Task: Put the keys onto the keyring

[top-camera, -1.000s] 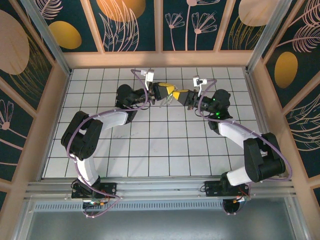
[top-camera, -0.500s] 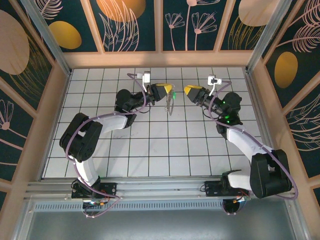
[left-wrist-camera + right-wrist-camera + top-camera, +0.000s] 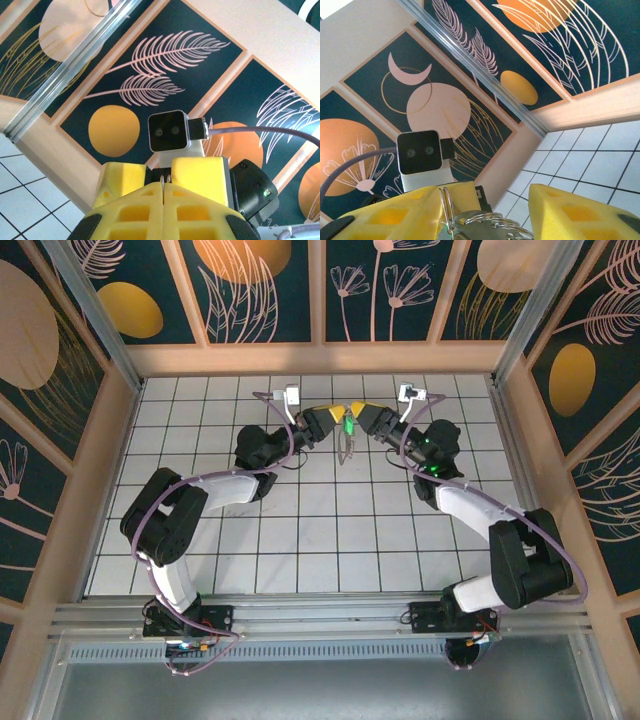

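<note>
Left gripper [image 3: 336, 421] fingers [image 3: 200, 220] pinched tight on keyring [image 3: 485, 220]. Right gripper [image 3: 360, 419] fingers [image 3: 570, 212] spread wide around it, swung back in since half-second ago. Top view shows green key [image 3: 348, 426] between grippers, right wrist shows ring coils.

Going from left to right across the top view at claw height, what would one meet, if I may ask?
In order: left camera, left claw, key, right claw, right camera.

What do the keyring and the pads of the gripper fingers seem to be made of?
The keyring looks like steel wire, polished: its silver coils catch bright glints. The finger pads look like soft foam or rubber, matte yellow, with moulded square recesses and no glare.
</note>
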Controlling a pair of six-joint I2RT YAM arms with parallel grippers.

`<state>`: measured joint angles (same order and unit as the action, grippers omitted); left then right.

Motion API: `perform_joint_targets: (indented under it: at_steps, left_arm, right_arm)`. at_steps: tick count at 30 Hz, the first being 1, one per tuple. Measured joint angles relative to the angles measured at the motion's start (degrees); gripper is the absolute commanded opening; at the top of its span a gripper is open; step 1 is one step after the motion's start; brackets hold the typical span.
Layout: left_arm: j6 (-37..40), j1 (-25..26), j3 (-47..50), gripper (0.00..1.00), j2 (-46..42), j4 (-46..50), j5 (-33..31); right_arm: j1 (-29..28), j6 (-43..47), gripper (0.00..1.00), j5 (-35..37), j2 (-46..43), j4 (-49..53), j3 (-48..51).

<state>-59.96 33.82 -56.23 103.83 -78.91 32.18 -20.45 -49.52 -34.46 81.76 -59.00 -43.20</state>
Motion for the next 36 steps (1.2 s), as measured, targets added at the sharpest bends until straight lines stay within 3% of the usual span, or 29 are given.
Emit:
perform_joint_targets:
  at_steps: [15, 25, 32, 36]
  left_arm:
    - [-0.92, 0.00, 0.00, 0.00, 0.00, -1.05, -1.20]
    - [-1.22, 0.00, 0.00, 0.00, 0.02, -1.01, -1.29]
    - [-1.27, -0.07, 0.00, 0.00, 0.02, -1.01, -1.64]
    - [-1.44, -0.07, 0.00, 0.00, 0.02, -1.01, -1.88]
  right_arm:
    - [-1.60, -1.70, 0.44, 0.15, 1.46, -3.72, -0.11]
    - [-2.08, -2.08, 0.24, -0.26, 2.89, -5.11, -1.27]
    - [-2.49, -2.10, 0.01, -1.27, 3.61, -5.73, -2.73]
    - [-2.47, -2.05, 0.00, -1.60, 3.87, -5.97, -2.93]
